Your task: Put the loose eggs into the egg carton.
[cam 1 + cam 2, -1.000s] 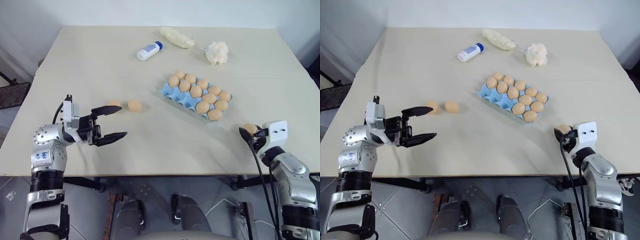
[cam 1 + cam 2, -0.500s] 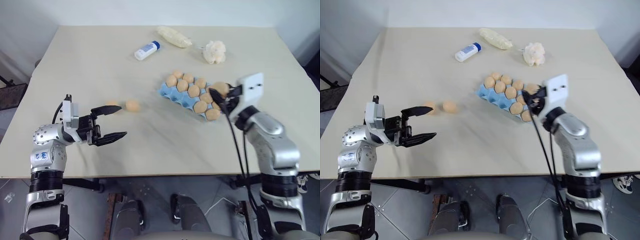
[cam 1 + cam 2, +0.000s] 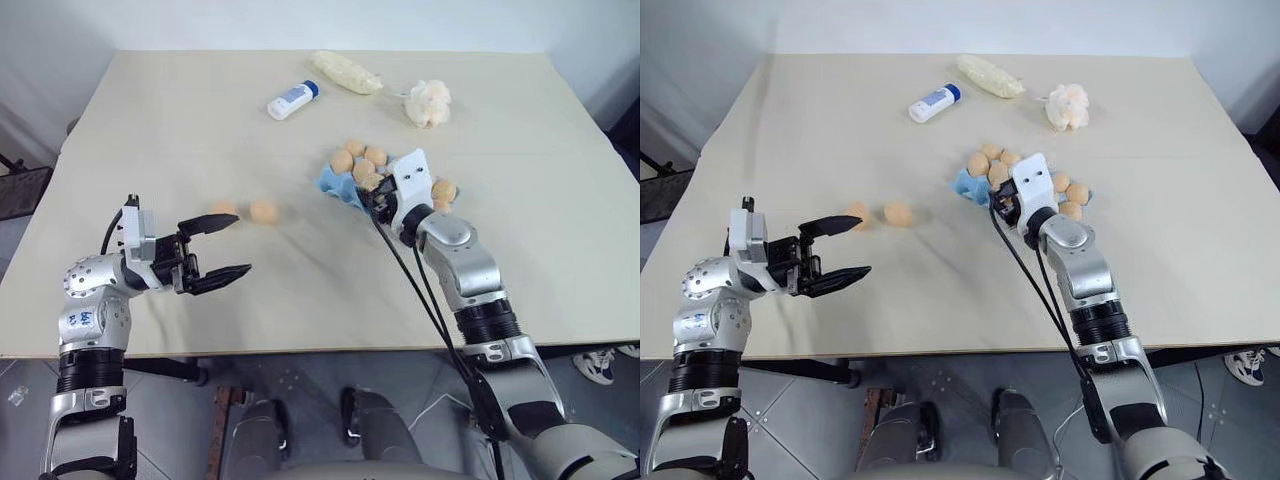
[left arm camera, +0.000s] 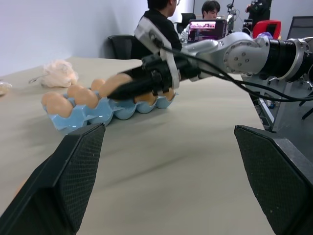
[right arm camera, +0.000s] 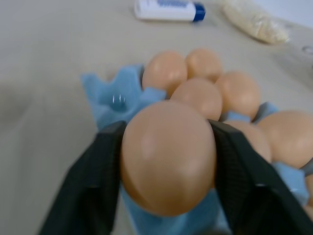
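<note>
The light blue egg carton (image 3: pixel 329 184) lies right of the table's middle, most cups filled with tan eggs. My right gripper (image 3: pixel 1001 204) hangs over the carton's near left end, shut on one egg (image 5: pixel 168 156), which sits between both black fingers (image 5: pixel 100 171) above an empty cup (image 5: pixel 114 101). The left wrist view shows that egg (image 4: pixel 115 83) just above the carton (image 4: pixel 98 113). Two loose eggs (image 3: pixel 264 211) (image 3: pixel 224 209) rest on the table left of the carton. My left gripper (image 3: pixel 243 243) stands open, level, just in front of them, holding nothing.
At the back of the table lie a white bottle with a blue cap (image 3: pixel 293 99), a pale bag (image 3: pixel 346 72) and a lumpy white wad (image 3: pixel 427 103). People sit at desks (image 4: pixel 161 19) beyond the table's right side.
My right arm swung from the table's front right edge leftward and forward, carrying the egg to above the carton's near left end. The left arm kept still.
</note>
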### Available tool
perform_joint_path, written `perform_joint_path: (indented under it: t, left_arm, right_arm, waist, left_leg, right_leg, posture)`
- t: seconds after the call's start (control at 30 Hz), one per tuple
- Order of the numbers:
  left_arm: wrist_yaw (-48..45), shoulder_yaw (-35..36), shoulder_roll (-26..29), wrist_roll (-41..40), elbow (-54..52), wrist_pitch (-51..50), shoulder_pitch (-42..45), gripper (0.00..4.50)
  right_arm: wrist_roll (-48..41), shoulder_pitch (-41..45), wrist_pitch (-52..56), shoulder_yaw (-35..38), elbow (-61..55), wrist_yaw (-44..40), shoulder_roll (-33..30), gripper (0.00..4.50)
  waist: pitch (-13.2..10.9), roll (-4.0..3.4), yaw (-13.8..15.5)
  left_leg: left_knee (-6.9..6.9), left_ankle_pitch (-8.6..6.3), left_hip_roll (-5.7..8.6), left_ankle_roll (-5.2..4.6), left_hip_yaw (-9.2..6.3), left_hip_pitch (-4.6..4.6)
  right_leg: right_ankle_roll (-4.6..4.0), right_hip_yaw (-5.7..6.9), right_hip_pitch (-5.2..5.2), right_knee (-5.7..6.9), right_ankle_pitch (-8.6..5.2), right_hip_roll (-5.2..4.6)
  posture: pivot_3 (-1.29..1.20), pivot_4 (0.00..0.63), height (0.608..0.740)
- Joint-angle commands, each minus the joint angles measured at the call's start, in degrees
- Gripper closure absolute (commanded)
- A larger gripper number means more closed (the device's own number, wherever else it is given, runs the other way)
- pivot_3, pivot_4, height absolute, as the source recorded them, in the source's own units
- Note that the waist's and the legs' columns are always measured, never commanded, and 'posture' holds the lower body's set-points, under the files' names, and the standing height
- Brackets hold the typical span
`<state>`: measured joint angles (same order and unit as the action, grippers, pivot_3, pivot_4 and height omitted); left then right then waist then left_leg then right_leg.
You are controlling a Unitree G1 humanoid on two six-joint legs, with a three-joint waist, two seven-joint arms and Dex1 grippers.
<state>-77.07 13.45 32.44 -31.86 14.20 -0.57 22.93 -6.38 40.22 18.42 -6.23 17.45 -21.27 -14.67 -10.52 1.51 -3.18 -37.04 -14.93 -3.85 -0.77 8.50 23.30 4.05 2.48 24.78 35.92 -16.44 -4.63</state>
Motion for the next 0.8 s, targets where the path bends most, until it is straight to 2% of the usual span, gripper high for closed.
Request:
perform_joint_path:
  t: [0.03,0.07,0.1,0.3,0.47,0.63,0.8]
  left_arm:
    - [0.52,1.41,0.58,-1.58,-2.18,0.23,-0.38,0.0]
    - [0.57,1.45,0.63,-1.63,-2.25,0.2,-0.46,0.0]
    - [0.59,1.47,0.67,-1.66,-2.26,0.21,-0.51,0.0]
    - [0.76,1.23,0.58,-1.57,-1.77,0.4,-0.21,0.0]
    - [1.49,1.27,0.43,-1.15,-1.22,0.89,0.25,0.0]
    - [4.77,3.44,1.1,-1.17,-2.18,1.11,-1.06,0.0]
    - [9.26,6.93,2.03,-0.44,-2.98,2.49,-3.66,0.0]
  right_arm:
    - [0.31,1.59,-1.36,0.83,-2.06,-0.95,0.05,0.5]
    - [0.17,1.44,-0.99,1.11,-2.89,-1.23,-0.3,0.19]
    - [0.0,1.24,-0.55,1.38,-3.78,-1.52,-0.68,0.09]
    - [-1.24,-0.52,1.7,2.97,-9.88,-3.69,-3.31,0.09]
    - [-5.19,-4.41,4.73,5.3,-18.65,-8.73,-7.18,0.09]
    - [-13.07,-12.44,6.74,12.18,-29.01,-16.65,-14.68,0.09]
    - [-18.64,-20.05,5.72,19.47,-30.86,-24.48,-22.29,0.09]
  waist:
    - [0.0,0.0,-0.02]
    - [0.0,0.0,-0.09]
    - [0.0,0.0,-0.13]
    - [-0.01,-0.01,-0.08]
    - [-0.01,-0.01,0.02]
    - [-0.01,-0.01,0.29]
    - [-0.01,0.0,0.42]
  left_leg:
    - [-0.01,0.0,0.0,0.0,0.0,-0.01]
    - [-0.02,0.0,0.0,0.0,0.0,-0.01]
    - [-0.02,0.0,-0.01,0.0,0.0,-0.01]
    - [0.02,0.01,-0.05,0.05,-0.01,-0.02]
    - [0.03,-0.02,-0.04,0.06,-0.02,-0.02]
    - [0.06,-0.05,-0.03,0.02,-0.03,0.0]
    - [0.05,-0.09,-0.04,-0.02,-0.05,-0.06]
  right_leg:
    - [0.0,-0.01,0.0,0.01,0.0,0.0]
    - [0.0,-0.01,0.0,0.01,0.0,0.0]
    - [0.0,-0.01,0.0,0.02,0.0,0.0]
    - [-0.01,-0.01,0.03,0.03,0.0,0.01]
    - [-0.01,0.0,0.01,-0.02,0.0,-0.02]
    - [0.0,0.0,0.0,-0.09,0.0,-0.03]
    - [0.0,0.02,-0.12,-0.2,0.0,-0.02]
  posture:
    - [0.0,0.15,0.74]
    - [0.0,0.15,0.74]
    - [0.0,0.15,0.74]
    - [0.0,0.15,0.74]
    - [0.0,0.15,0.74]
    - [0.0,0.15,0.74]
    - [0.0,0.15,0.74]
